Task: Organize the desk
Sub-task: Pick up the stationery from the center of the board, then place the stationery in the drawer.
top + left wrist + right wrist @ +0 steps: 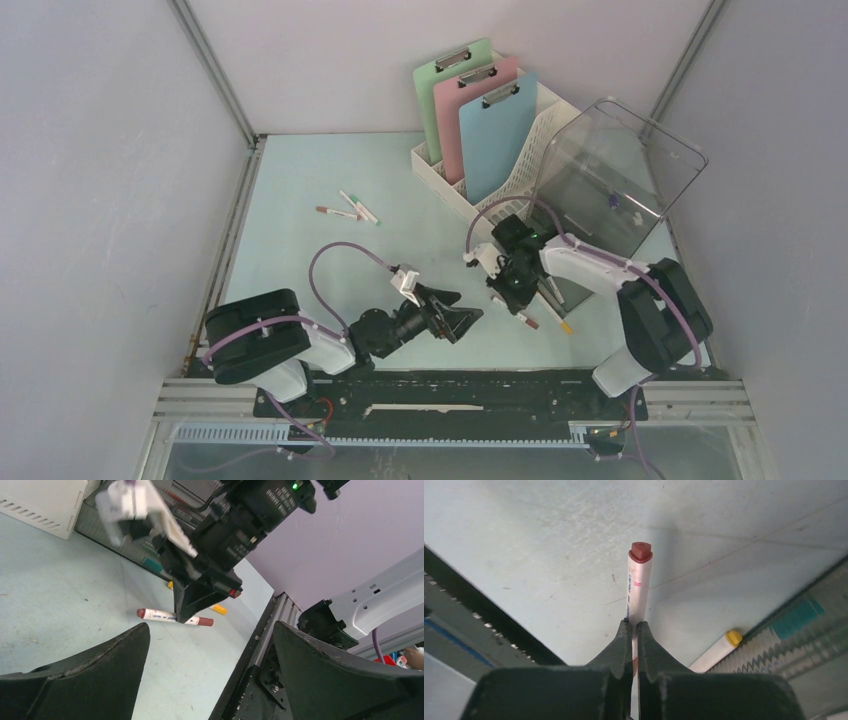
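From above, the desk (300, 180) is lying beneath both grippers, and the left gripper (462, 318) is hovering with its fingers spread wide. In the left wrist view, the right gripper (184, 611) is reaching down onto a red-capped marker (156, 614). In the right wrist view, its fingers (621, 642) are pinching that marker, with a yellow-capped marker (716, 650) lying just right of them.

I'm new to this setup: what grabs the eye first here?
The right gripper is pinched shut on a white marker with dark red caps lying on the pale mint-blue desk. At the back, green, pink and blue clipboards stand in a white file rack beside a clear plastic bin.
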`<state>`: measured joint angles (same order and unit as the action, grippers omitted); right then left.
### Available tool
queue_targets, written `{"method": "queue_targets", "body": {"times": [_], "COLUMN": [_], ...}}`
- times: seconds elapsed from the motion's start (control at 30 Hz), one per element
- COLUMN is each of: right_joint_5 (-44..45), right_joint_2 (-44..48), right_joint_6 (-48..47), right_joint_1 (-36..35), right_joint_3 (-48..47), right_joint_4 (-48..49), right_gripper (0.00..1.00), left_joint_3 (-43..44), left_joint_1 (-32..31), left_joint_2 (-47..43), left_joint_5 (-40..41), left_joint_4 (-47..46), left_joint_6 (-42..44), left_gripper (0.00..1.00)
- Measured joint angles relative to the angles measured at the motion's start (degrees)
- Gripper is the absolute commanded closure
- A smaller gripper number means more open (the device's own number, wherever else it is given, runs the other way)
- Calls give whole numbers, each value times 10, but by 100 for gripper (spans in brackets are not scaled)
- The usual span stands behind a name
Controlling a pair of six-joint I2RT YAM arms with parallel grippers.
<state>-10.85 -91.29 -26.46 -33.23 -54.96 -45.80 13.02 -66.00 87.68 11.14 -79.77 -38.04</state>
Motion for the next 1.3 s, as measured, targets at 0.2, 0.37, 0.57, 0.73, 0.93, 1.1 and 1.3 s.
{"method": "queue_targets", "body": {"times": [0.2, 0.37, 0.57, 0.73, 0.93, 1.1, 1.3], "right_joint_5": [-76, -143, -136, -24, 50, 96, 116], "right_joint_2": [87, 163, 163, 94, 50, 23, 2], "right_joint_6": [-1, -1, 0, 4, 14, 25, 35], "right_joint_1": [50, 94, 105, 65, 29, 28, 28], "right_joint_3": [-3, -7, -10, -4, 0, 0, 0], "right_joint_4": [-10, -16, -15, 12, 38, 57, 66], "right_gripper": [100, 98, 79, 56, 50, 49, 51], "left_joint_3": [0, 9, 28, 29, 27, 24, 23], "left_joint_1": [1, 2, 2, 2, 2, 3, 4], "left_joint_2": [0, 1, 15, 22, 22, 22, 22], "left_joint_5": [-13, -25, -30, -34, -33, -33, -32], "left_joint_4": [-18, -23, -25, -25, -25, -25, -25], "left_joint_6": [-6, -10, -12, -15, -15, -15, -15], "left_gripper": [0, 0, 0, 0, 0, 0, 0]}}
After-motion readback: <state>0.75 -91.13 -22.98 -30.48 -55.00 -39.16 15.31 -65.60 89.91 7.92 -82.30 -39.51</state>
